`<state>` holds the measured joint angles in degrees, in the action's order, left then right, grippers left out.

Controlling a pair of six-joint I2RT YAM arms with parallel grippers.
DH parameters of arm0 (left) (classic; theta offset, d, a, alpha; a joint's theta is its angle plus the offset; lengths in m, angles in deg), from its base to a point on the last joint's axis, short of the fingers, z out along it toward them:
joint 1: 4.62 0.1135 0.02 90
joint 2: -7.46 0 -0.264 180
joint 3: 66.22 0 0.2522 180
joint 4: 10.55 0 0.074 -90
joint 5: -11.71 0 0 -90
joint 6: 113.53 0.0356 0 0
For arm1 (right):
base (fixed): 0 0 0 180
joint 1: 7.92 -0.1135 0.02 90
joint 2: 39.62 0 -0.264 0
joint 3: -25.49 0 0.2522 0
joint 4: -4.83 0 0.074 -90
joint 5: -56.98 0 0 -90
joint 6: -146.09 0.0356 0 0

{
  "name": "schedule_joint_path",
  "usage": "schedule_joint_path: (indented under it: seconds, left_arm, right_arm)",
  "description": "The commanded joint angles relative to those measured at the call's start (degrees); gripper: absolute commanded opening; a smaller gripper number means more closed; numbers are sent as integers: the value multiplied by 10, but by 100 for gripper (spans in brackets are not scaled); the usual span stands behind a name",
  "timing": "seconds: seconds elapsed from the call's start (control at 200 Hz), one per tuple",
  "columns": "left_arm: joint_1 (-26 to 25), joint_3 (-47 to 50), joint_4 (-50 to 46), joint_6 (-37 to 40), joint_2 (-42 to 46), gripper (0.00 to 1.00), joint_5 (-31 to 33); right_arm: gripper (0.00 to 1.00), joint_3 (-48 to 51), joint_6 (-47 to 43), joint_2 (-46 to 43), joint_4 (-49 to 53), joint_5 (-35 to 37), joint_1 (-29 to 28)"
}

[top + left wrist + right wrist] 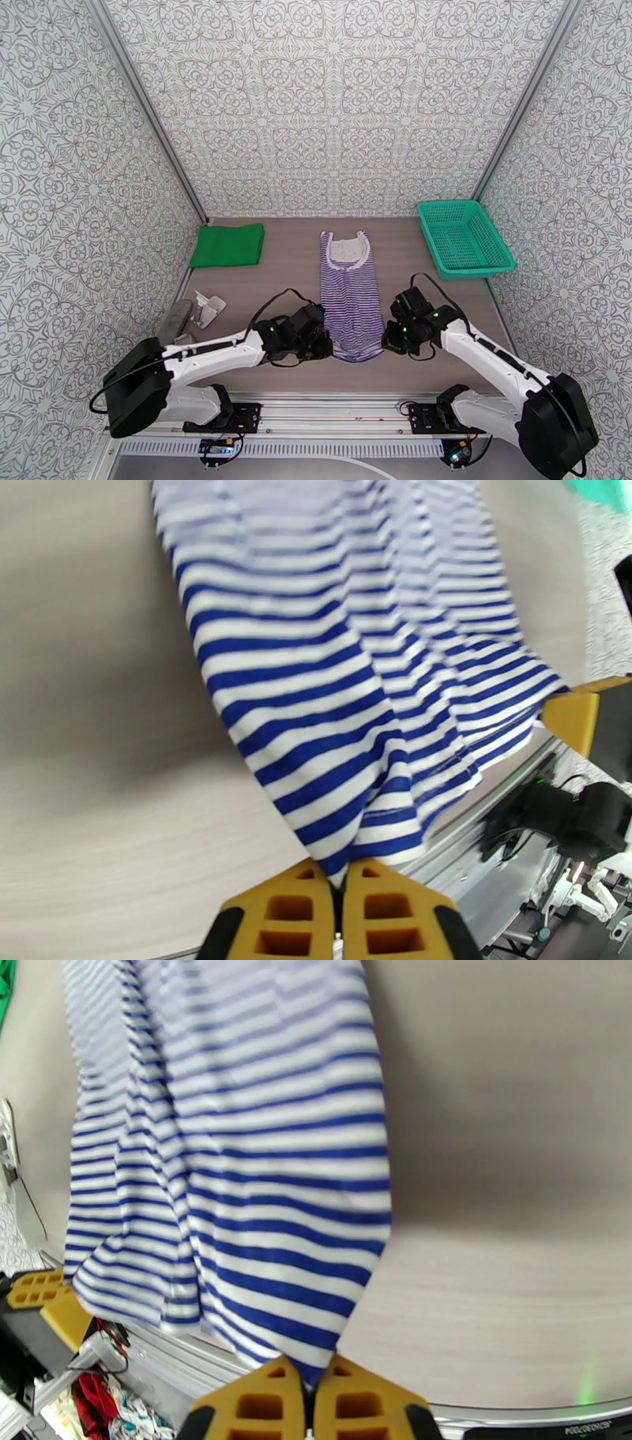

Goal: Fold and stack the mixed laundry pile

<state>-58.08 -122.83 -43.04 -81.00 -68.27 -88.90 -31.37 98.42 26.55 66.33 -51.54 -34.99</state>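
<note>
Top external view puts the striped shirt point(346, 294) flat along the middle of the table point(268, 288), collar toward the back wall and hem toward the arms, laid out long and narrow so that it can be folded end over end; the two near corners of the hem are the natural handles for that, and each arm pinches one; the left gripper point(329, 346) is clenched on the hem's left corner, and in the left wrist view its yellow fingers point(288, 910) meet with a tuck of striped cloth squeezed between them, the fabric running away in soft ridges; the right gripper point(385, 344) is likewise clamped on the right corner, its fingers point(359, 1406) pressed together on the cloth's tip in the right wrist view; taking both corners at once lets the hem rise level, and by my reading it prepares a lift that carries the hem toward the collar for a first fold; each grip looks shallow, so a corner could slip out under an uneven pull; the green cloth point(227, 245) lies as a neat rectangle at the far left, well apart from the shirt, which suggests it is already folded and will serve as the base of the stack; the teal basket point(472, 273) stands at the far right, apart from both garments; a small pale object point(208, 308) sits near the left edge, and I cannot tell what it is
</note>
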Motion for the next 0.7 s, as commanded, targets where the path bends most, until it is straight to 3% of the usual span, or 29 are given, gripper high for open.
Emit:
schedule_joint_path:
  seconds: [0.0, 0.29, 0.69]
  left_arm:
    - [42, -40, -10, 40, -1, 0, 3]
    - [141, -168, -42, 121, -73, 0, -31]
    - [234, -293, 1, 174, -238, 0, -70]
  right_arm:
    - [0, -74, 11, 20, 27, 64, -2]
    - [0, -274, -30, 146, 33, 147, 22]
    - [0, -422, -72, 344, -27, 105, 81]
